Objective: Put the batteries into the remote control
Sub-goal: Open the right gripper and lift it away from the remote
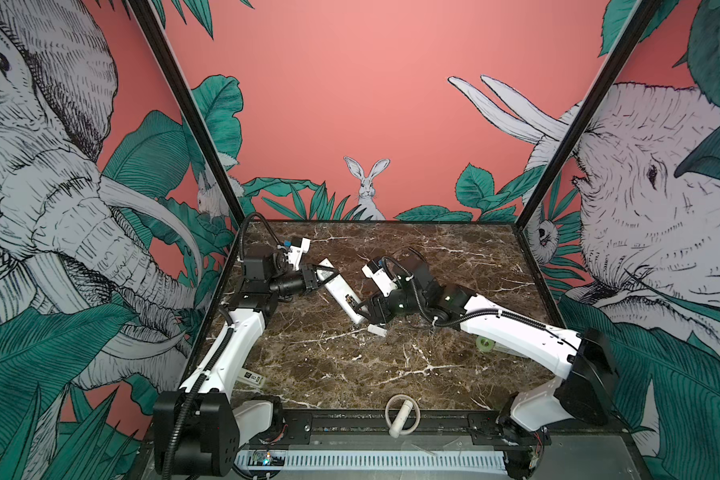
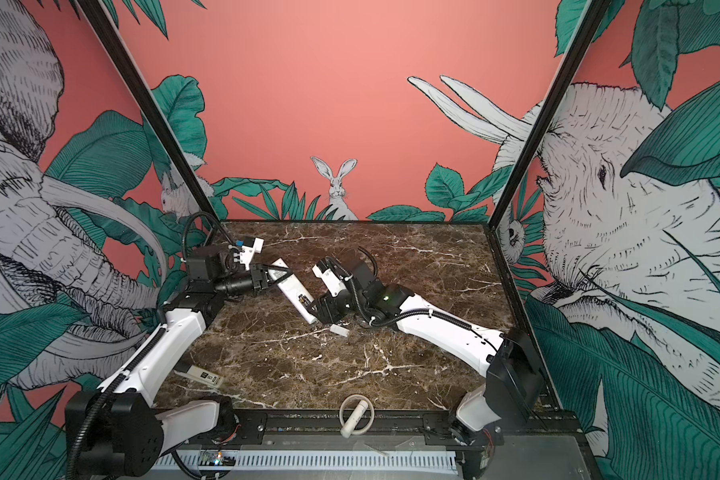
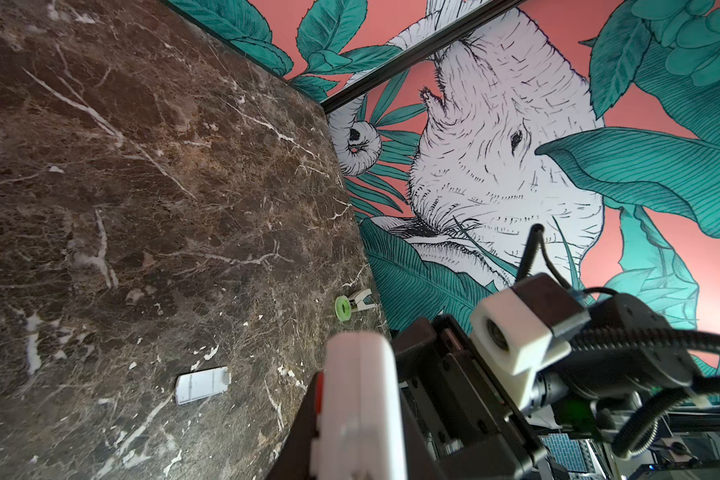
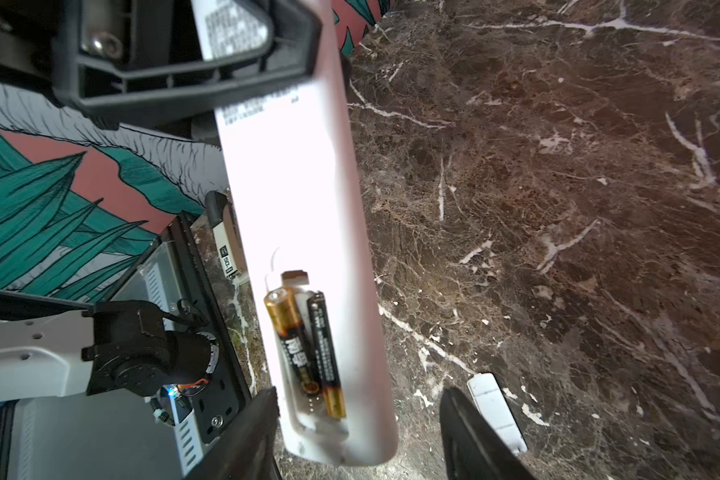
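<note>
Left jaws closed on the far end of the remote control (image 1: 341, 291), plain back up. Right jaws stand apart astride its near end, gripping nothing. Two batteries (image 4: 294, 345) lie side by side in the open compartment there. Small white cover piece (image 1: 377, 330) on the desk (image 1: 391, 374), just near-right of the remote.

Brown marble table (image 1: 350, 374) w/ white veins; small white cover piece (image 1: 377, 330) lies flat near the middle, green ring w/ a white clip (image 1: 485, 344) off to the right. Near front edge: white cylinder w/ a ring (image 1: 403, 415) at centre, black-and-white labelled bar (image 1: 252, 378) at left. Walls: pink w/ elephants, leaves, a rabbit (image 1: 367, 183).
</note>
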Tool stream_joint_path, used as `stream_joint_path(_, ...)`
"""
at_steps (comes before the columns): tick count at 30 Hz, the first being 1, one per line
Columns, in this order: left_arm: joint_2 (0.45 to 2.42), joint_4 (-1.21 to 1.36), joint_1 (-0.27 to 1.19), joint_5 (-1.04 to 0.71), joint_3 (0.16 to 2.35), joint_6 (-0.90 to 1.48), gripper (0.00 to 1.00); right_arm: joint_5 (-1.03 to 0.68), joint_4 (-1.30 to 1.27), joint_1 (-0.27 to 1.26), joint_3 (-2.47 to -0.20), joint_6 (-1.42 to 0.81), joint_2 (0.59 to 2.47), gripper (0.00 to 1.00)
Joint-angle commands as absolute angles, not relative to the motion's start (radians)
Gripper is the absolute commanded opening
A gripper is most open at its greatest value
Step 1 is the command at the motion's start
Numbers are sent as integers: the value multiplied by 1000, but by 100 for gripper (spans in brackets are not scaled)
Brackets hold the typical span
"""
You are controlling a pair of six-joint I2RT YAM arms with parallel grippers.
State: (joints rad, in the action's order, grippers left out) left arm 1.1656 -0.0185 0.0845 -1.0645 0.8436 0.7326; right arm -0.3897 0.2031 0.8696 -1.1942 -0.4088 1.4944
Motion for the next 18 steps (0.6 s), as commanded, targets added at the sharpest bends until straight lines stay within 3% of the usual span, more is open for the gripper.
stream_joint_path(1,1121,33,90,-1102,833,732,0,-547,25,825,-1157,-530,1459,67)
stream_joint_path(18,1108,49,91,-1111,827,751,0,-747,-250,769,-1136,-740,1574,73)
